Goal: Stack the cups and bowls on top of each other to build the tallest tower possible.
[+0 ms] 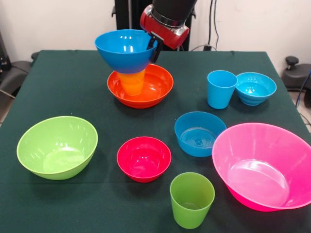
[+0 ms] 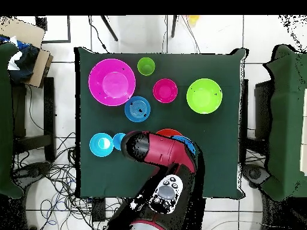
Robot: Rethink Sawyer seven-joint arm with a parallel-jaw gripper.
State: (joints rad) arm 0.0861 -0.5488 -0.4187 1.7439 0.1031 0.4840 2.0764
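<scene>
A red and black robot arm [image 1: 167, 17] is reaching down from the twelve o'clock edge of a dark green table [image 1: 63, 82], seen from the front. Its gripper [image 1: 154, 47] is sitting at the three o'clock rim of a large blue bowl [image 1: 125, 49]; a dark finger is showing at that rim, but whether the fingers are pinching the rim or only lying against it cannot be told. The large blue bowl is sitting upright on top of an orange cup [image 1: 132, 81], which is standing inside a wide orange bowl [image 1: 141, 86] at the far centre of the table.

At two o'clock from the table's centre, a light blue cup [image 1: 221, 89] is standing just beside a small turquoise bowl [image 1: 255, 88]. Near the centre, a medium blue bowl [image 1: 199, 133] is lying close against a large pink bowl [image 1: 265, 165] at four o'clock. A small red bowl [image 1: 144, 158] is sitting toward six o'clock, with a green cup [image 1: 191, 199] near the front edge. A lime green bowl [image 1: 57, 147] is lying apart at eight o'clock.

In the overhead view the arm [image 2: 159, 153] is covering most of the stack, leaving only slivers of orange and blue showing.
</scene>
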